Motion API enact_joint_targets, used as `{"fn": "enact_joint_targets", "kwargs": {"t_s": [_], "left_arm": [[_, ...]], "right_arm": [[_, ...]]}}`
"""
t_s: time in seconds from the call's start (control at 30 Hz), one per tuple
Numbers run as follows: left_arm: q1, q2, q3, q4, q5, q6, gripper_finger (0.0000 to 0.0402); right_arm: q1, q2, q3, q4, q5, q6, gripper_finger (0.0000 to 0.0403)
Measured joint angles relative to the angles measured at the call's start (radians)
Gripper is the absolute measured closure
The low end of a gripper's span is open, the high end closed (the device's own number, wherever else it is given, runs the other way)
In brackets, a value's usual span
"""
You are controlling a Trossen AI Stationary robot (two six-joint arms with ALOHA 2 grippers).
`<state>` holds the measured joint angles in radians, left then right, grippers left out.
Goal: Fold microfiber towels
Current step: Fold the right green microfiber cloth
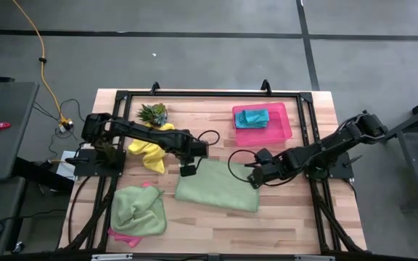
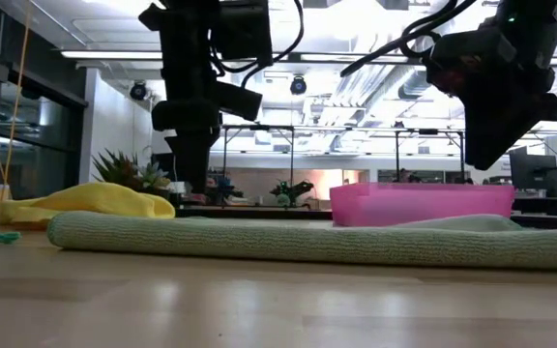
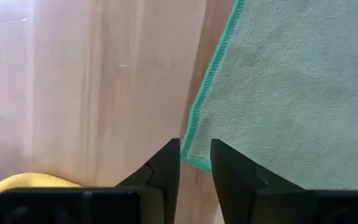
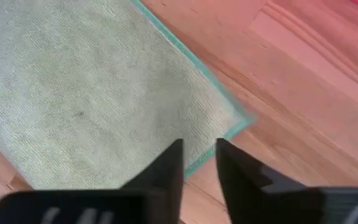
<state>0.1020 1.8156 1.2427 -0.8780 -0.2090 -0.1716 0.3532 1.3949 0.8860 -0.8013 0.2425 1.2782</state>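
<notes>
1. No brand, label or readable writing is seen on any thing.
2. A pink tray (image 1: 285, 130) is set near the far right corner of the tabletop (image 1: 289, 217), with a folded teal towel (image 1: 253, 117) inside it. A small spiky plant (image 1: 153, 112) stands near the far edge, left of the middle, and a crumpled yellow towel (image 1: 149, 152) lies just beside it.
3. A crumpled light green towel (image 1: 138, 210) is heaped near the near left corner, with a pink towel (image 1: 122, 236) showing from under its near edge.
4. A folded light green towel (image 1: 220, 186) with a teal hem lies flat about the middle of the tabletop, with nothing on top of it.
5. The left gripper (image 3: 196, 163) is held just above the far left corner of the folded towel. Its fingers are a little apart, with only the hem corner seen in the gap, and nothing is clamped.
6. The right gripper (image 4: 200, 163) is held just above the far right corner of the same towel. Its fingers are also slightly apart and hold nothing.
</notes>
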Motion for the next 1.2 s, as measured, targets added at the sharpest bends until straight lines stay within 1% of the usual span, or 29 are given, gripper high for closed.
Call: {"fn": "enact_joint_targets", "kwargs": {"t_s": [0.1,0.2,0.33,0.4,0.47,0.53,0.6,0.73,0.83,0.93,1.03,1.2], "left_arm": [[0.018,0.0,0.0,-0.001,0.012,0.028,0.0305],[0.036,-0.007,0.0,-0.011,0.033,0.05,0.0295],[0.06,-0.047,-0.01,0.024,0.102,0.093,0.0289],[0.068,-0.09,-0.053,0.111,0.16,0.104,0.0289],[0.073,-0.148,-0.127,0.244,0.229,0.095,0.0289],[0.075,-0.213,-0.217,0.367,0.287,0.066,0.0288],[0.075,-0.276,-0.31,0.499,0.304,0.013,0.0288],[0.065,-0.398,-0.481,0.684,0.302,-0.116,0.0288],[0.049,-0.46,-0.583,0.755,0.299,-0.244,0.0288],[0.031,-0.488,-0.65,0.764,0.288,-0.349,0.0288],[0.016,-0.487,-0.684,0.771,0.272,-0.376,0.0289],[0.005,-0.471,-0.693,0.782,0.266,-0.376,0.0289]], "right_arm": [[-0.004,0.0,0.0,-0.007,0.04,-0.004,0.0261],[-0.027,-0.017,0.0,-0.038,0.043,-0.038,0.0222],[-0.042,-0.065,0.0,-0.1,0.045,-0.092,0.0191],[-0.032,-0.091,0.0,-0.14,0.044,-0.1,0.0186],[-0.01,-0.113,0.0,-0.206,0.037,-0.086,0.0186],[0.024,-0.141,-0.012,-0.252,0.033,-0.039,0.0186],[0.064,-0.186,-0.055,-0.256,0.02,0.031,0.0186],[0.146,-0.309,-0.201,-0.115,-0.002,0.218,0.0185],[0.184,-0.393,-0.309,0.057,0.013,0.323,0.0185],[0.191,-0.439,-0.39,0.218,0.05,0.362,0.0185],[0.182,-0.45,-0.433,0.285,0.079,0.383,0.0185],[0.156,-0.424,-0.446,0.259,0.077,0.476,0.0185]]}}
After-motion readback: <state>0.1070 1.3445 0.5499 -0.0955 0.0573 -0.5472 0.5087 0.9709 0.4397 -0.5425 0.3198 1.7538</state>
